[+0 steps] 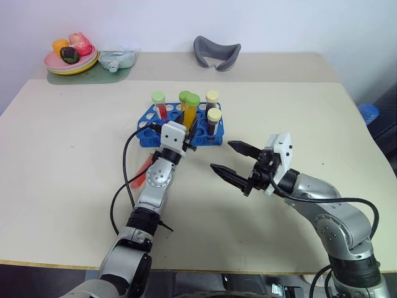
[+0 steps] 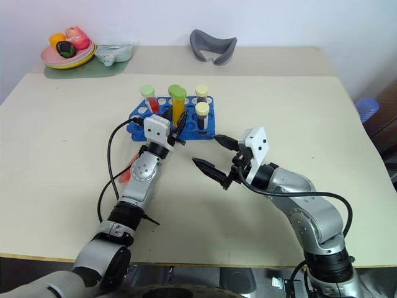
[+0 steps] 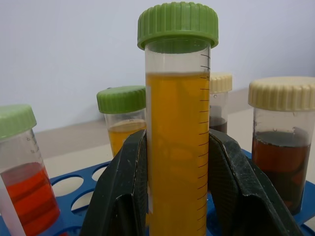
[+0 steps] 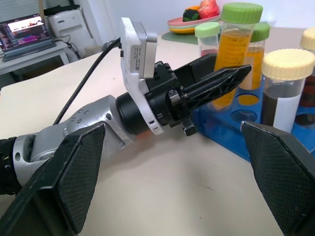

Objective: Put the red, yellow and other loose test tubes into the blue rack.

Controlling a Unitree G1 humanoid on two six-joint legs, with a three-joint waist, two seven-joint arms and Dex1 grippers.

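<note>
The blue rack (image 1: 208,141) stands mid-table with several capped tubes upright in it. My left gripper (image 1: 191,127) is opening around a green-capped yellow test tube (image 3: 177,147), upright at the rack's front row; its lower end is hidden, so how deep it sits I cannot tell. A red test tube (image 1: 141,175) lies loose on the table beside my left forearm, partly hidden by it. My right gripper (image 1: 221,155) hovers open and empty just right of the rack's front corner, pointing toward the left gripper.
In the rack stand a red tube (image 1: 159,107), another yellow one (image 1: 184,99) and two dark cream-capped tubes (image 1: 214,121). A plate of toy fruit (image 1: 71,59) and a grey curved object (image 1: 216,53) sit at the far edge.
</note>
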